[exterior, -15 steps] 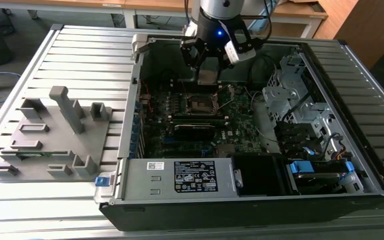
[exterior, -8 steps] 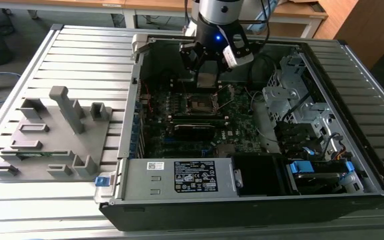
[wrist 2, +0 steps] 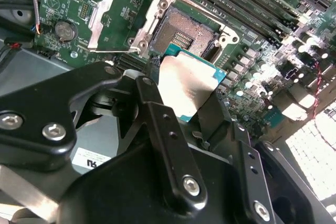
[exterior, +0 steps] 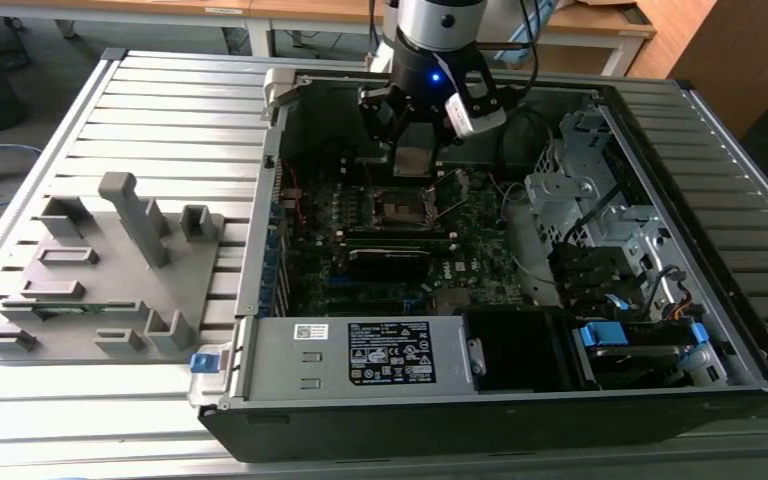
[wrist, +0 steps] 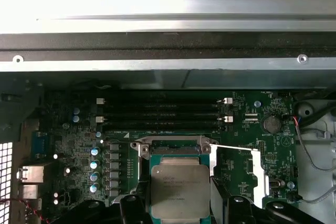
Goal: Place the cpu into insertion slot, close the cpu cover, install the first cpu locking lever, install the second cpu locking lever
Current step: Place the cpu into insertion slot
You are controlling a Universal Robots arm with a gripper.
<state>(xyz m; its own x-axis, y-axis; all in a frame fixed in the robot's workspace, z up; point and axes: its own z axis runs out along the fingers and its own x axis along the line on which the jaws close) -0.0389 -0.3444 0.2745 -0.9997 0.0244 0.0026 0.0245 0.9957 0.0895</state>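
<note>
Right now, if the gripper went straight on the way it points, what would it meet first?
Probably the slot: the gripper, shut on the cpu, points down toward it, and the cover is swung aside. Depth is unclear, so exact alignment is uncertain.

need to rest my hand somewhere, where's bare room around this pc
Bare slatted table behind the grey fixture, at the exterior view's left of the computer case. Crowded inside: the pincer holds the cpu by the insertion slot, cables and drive bays alongside.

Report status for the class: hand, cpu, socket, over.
Status: hand shut on the cpu, close above the insertion slot. Slot empty. The cpu cover open, lying beside it.
</note>
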